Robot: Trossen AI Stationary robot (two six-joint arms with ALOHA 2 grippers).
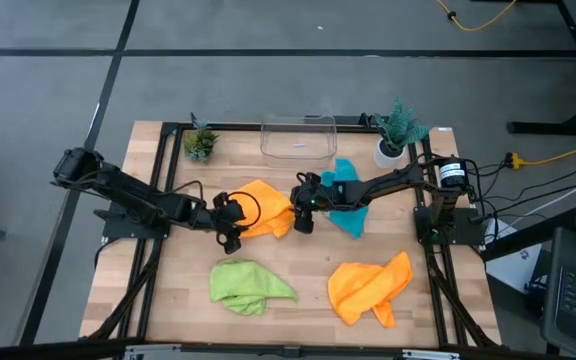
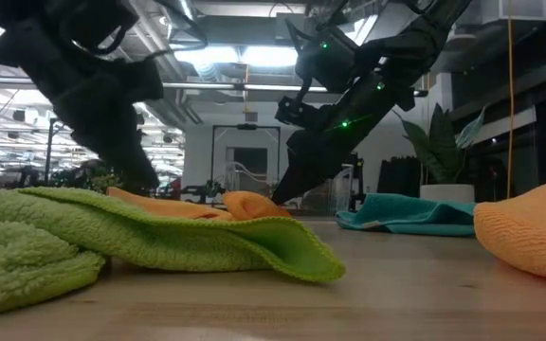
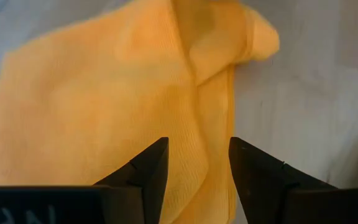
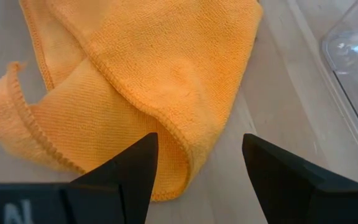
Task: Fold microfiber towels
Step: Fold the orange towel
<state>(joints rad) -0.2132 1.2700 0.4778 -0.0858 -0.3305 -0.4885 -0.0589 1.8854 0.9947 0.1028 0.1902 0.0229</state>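
Lime green towel (image 2: 112, 237) lies nearest in the low view, crumpled, at the table's near edge left of centre; same one shows in the high view (image 1: 248, 284). Towels total 4: 2 orange, 1 teal, 1 green. Orange towel no. 1 (image 1: 266, 208) sits mid-table, partly folded w/ a doubled edge, between both grippers. Orange towel no. 2 (image 1: 370, 286) is bunched at near right, well apart from the green one. Teal towel (image 1: 346, 205) lies right of centre, partly under the right arm, near the far side. Left gripper (image 1: 230, 224) is at the left edge of orange no. 1; in its wrist view the fingers (image 3: 148, 171) stand apart over the cloth (image 3: 117, 93), nothing pinched between them. Right gripper (image 1: 305, 212) is at that towel's right edge; its fingers (image 4: 129, 165) are spread wide, the towel's folded corner (image 4: 148, 81) lying between them, not clamped. 1 clear plastic bin (image 1: 298, 138) stands at the far centre. 2 small potted plants: one far left (image 1: 200, 142), one far right (image 1: 396, 130) in a white pot. Wooden table (image 1: 168, 290) carries it all.
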